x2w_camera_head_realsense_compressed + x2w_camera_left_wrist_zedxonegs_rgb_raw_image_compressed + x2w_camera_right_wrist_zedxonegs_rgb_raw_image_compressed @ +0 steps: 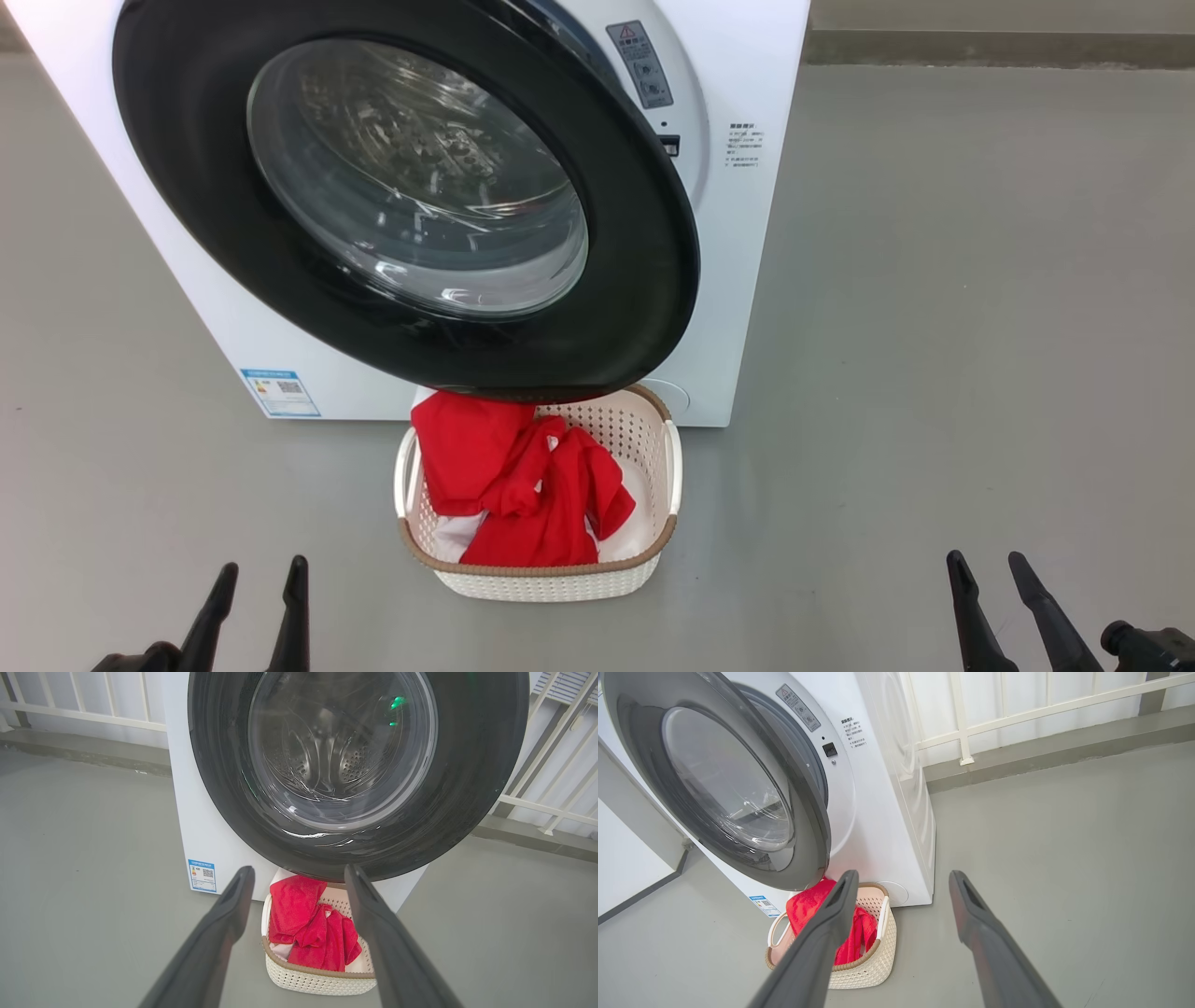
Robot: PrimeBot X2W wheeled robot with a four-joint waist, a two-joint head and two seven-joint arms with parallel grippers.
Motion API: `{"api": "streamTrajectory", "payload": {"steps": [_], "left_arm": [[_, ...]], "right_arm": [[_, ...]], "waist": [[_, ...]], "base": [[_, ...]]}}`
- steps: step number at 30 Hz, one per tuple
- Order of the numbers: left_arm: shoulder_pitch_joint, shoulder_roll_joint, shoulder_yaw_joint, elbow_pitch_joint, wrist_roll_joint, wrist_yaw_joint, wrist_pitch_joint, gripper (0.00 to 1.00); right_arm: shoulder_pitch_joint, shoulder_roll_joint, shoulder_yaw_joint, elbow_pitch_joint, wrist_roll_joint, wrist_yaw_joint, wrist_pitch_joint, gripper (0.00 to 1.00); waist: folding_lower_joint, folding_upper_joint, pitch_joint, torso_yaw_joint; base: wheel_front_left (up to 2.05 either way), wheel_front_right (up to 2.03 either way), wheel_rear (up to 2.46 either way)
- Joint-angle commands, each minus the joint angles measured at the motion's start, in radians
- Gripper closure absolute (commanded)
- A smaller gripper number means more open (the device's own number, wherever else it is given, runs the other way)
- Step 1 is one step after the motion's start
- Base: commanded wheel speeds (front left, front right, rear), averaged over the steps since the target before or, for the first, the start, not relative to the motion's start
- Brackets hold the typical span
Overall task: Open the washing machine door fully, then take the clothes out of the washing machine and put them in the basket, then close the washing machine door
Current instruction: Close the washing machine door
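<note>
- Nearest you: two claws. Your left claw (263, 567) and right claw (984, 560) both hang high over the bare grey floor (934, 373), fingers spread wide. Neither holds or touches anything.
- One basket (560, 585) stands on the floor between the claws and ahead of them, just in front of the machine.
- One heap of red clothes (523, 485) lies in the basket, with some white cloth showing. You cannot count the separate garments. One fold hangs over the far left rim.
- One door (187, 140) stands ajar, its right edge swung out from the front. Its lower rim hangs over the back of the basket.
- One washing machine (738, 280), with a blue sticker (280, 392) at its lower left.
- Farthest: a white railing (1017, 714).
</note>
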Motion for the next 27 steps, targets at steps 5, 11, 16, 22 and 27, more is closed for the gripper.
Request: {"api": "streamTrajectory", "payload": {"steps": [5,11,16,22,27], "left_arm": [[-0.019,0.009,0.033,-0.028,0.011,-0.006,-0.005,0.0],[-0.018,0.004,0.032,-0.027,0.013,-0.006,-0.005,0.0],[-0.023,0.001,0.028,-0.028,0.014,-0.006,-0.005,0.0],[-0.033,-0.022,0.031,-0.031,0.016,-0.006,-0.005,0.0],[-0.038,-0.049,0.018,-0.032,0.007,-0.006,-0.005,0.0]], "right_arm": [[-0.023,-0.016,0.021,-0.026,0.002,0.008,-0.007,0.0],[-0.021,-0.014,0.019,-0.027,0.002,0.008,-0.007,0.0],[-0.027,-0.012,0.023,-0.027,0.001,0.008,-0.007,0.0],[-0.066,-0.012,0.057,-0.023,0.007,0.008,-0.007,1.0],[-0.121,-0.011,0.092,-0.015,0.011,0.008,-0.007,1.0]], "waist": [[0.0,0.0,0.002,-0.002],[0.0,0.0,0.003,0.0],[0.0,0.0,0.008,0.007],[0.0,0.0,0.023,0.026],[0.0,0.0,0.031,0.058]], "base": [[0.0,0.0,0.0],[0.0,0.0,0.0],[0.0,0.0,0.0],[0.0,0.0,0.0],[0.0,0.0,0.0]]}}
